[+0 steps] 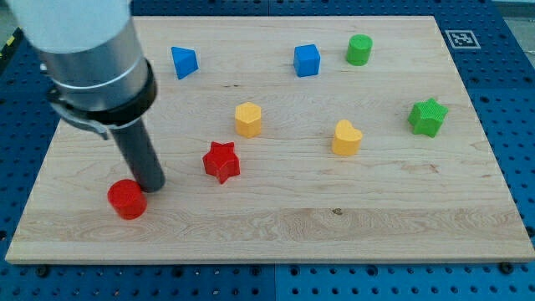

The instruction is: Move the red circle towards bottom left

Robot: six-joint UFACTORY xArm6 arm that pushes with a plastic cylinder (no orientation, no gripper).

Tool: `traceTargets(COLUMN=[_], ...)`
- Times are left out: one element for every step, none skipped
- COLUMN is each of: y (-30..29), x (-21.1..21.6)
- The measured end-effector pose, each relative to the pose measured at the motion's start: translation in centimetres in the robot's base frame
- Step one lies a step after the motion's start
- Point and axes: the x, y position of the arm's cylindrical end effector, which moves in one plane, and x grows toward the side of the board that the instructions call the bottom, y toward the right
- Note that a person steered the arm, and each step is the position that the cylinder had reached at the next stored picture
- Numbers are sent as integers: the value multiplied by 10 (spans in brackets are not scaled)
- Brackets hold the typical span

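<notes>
Red circle: the red circle (127,199) lies on the wooden board (276,226) in its bottom-left part; it stands flat, near the board's left edge and a little above the bottom edge.
My tip: my tip (152,186) is down at the board's surface, just beside the red circle on its upper-right side; whether the two touch cannot be told, so close do they stand; the rod is a bare pusher and holds nothing.
Rod and arm: the dark rod rises from the tip towards the view's top left into a wide grey housing, which hides the board's top-left corner.
Nearest neighbour: the red star (221,161) sits to the right of the tip, apart from it and from the circle.
Open room: bare wood lies between the circle and the board's left and bottom edges; a long bare strip runs along the bottom to the view's right.
Other blocks: blue wedge-like block (184,62) and blue cube (307,60) near the top; green cylinder (359,50) beside the cube; yellow hexagon block (248,119) and yellow heart (345,138) mid-board; green star (428,117) at the right.
</notes>
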Motion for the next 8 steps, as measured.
traceTargets(y=[-19,-29,-35,-23,2,2,2,2], x=[0,3,5,-15,-19,6,9,15])
